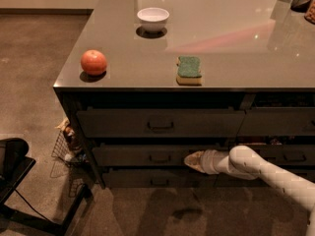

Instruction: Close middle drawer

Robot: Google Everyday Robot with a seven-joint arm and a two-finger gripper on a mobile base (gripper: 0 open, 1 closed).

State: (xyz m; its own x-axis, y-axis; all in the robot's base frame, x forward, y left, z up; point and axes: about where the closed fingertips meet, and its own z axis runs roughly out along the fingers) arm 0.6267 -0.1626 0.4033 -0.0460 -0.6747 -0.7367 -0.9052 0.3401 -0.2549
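The middle drawer [138, 156] is the wide dark front with a small bar handle [160, 158] under the counter, between the top drawer [157, 123] and the bottom drawer [157, 180]. Its front stands a little forward of the cabinet face. My gripper [191, 160] comes in from the right on a white arm [275, 173]. Its tip is at the middle drawer's front, just right of the handle.
On the grey counter [236, 33] sit an orange fruit [93, 62], a white bowl [153, 18] and a green sponge [189, 70]. A wire basket [69, 146] stands at the cabinet's left corner. A black chair base [19, 181] is at the lower left. Narrower drawers [280, 122] are at the right.
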